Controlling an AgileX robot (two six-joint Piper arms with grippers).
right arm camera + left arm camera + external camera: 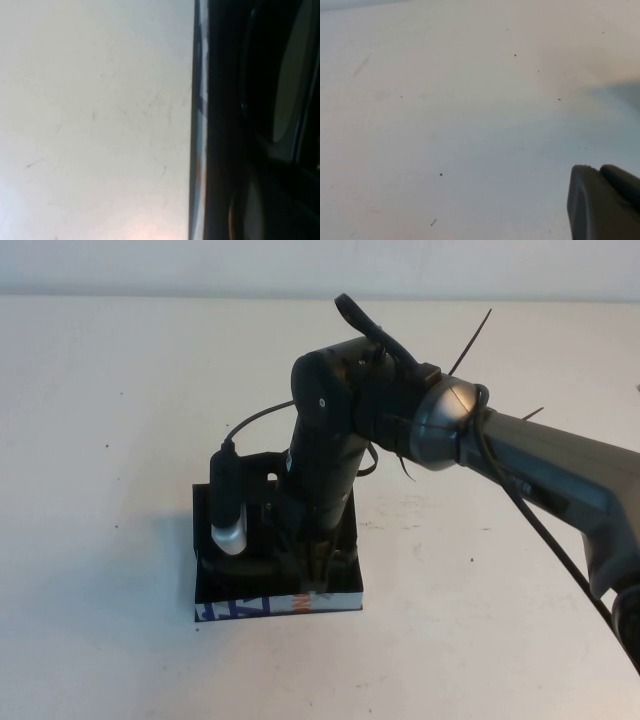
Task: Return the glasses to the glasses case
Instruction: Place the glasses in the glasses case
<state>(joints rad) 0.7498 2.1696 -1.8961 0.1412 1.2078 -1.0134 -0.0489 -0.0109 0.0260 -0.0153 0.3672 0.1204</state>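
Black, boxy hinged glasses case point(345, 585) w/ a blue-white-orange patterned front edge sits open on the pale white tabletop point(120, 390), about mid-table. Right gripper point(318, 575) is plunged straight down into it, near the front wall; can't tell whether its claw is spread or pinching, arm body hides the tips. Right wrist view shows a dark-framed pair of glasses point(280, 100) w/ reflective lenses already inside the case, right behind the patterned edge. Left gripper point(605, 202) hangs off to the side over bare table, prob. parked, claw state can't tell. Step looks like placement, nearly done. Next, I'd judge: let go if holding, lift straight up w/o snagging the frame, then fold lid shut.
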